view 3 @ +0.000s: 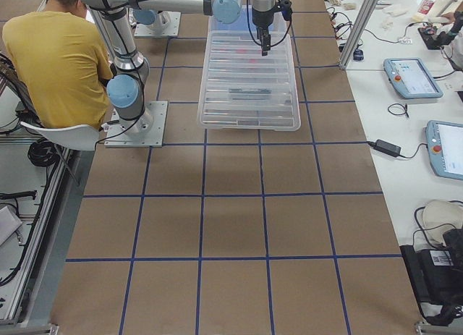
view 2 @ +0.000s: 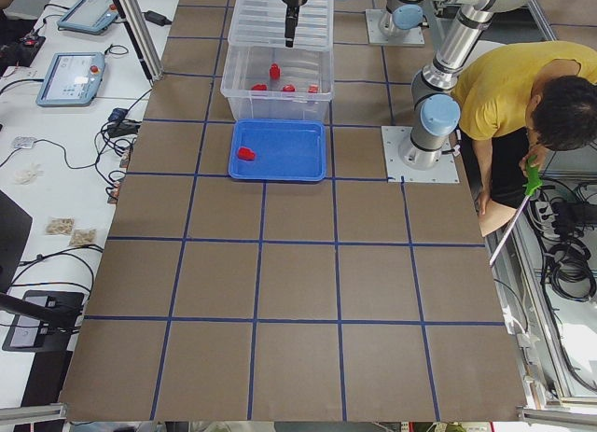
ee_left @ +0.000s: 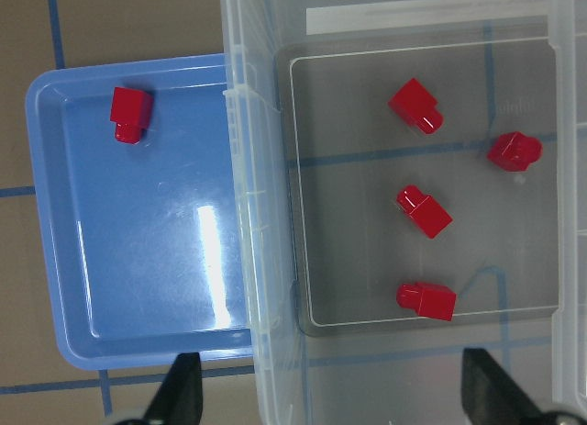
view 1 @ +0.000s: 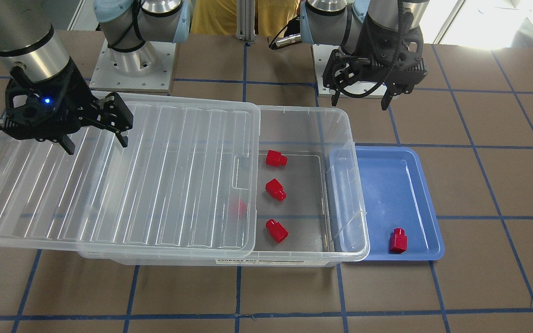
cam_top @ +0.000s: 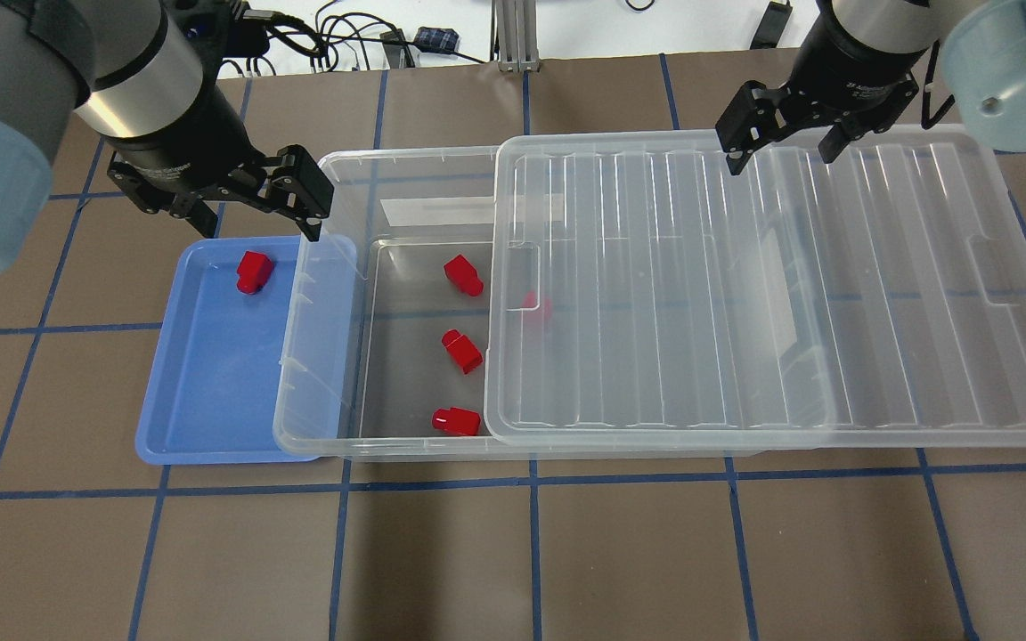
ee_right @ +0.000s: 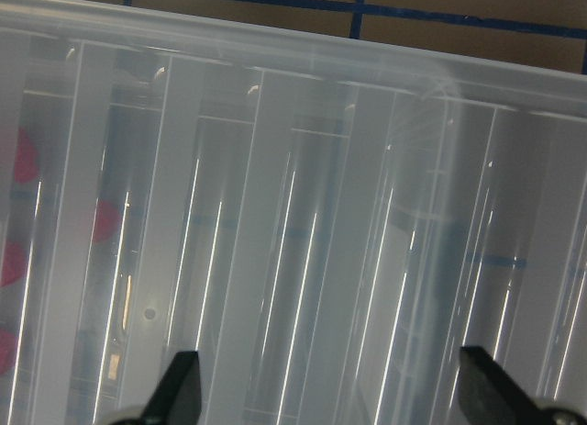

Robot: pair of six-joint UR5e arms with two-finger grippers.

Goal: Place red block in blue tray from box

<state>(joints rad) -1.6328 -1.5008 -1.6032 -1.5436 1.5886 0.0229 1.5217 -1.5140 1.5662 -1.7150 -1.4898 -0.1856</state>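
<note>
Counter (cam_top: 620,552): we're finding left end effector (cam_top: 256,223), right end effector (cam_top: 780,158) both spread, empty; lid (cam_top: 745,294) is overhanging box (cam_top: 299,356), prob. tipping if nudged.

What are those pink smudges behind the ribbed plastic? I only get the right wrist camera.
Observer: Red blocks lying in the box. You are seeing them through its clear lid, which sits shifted to one side.
Visitor: How many are in there?
Observer: Four. Three lie uncovered, and the fourth block sits under the lid's edge.
Visitor: Are there any elsewhere?
Observer: Yes, a fifth block lies in the blue tray beside the box.
</note>
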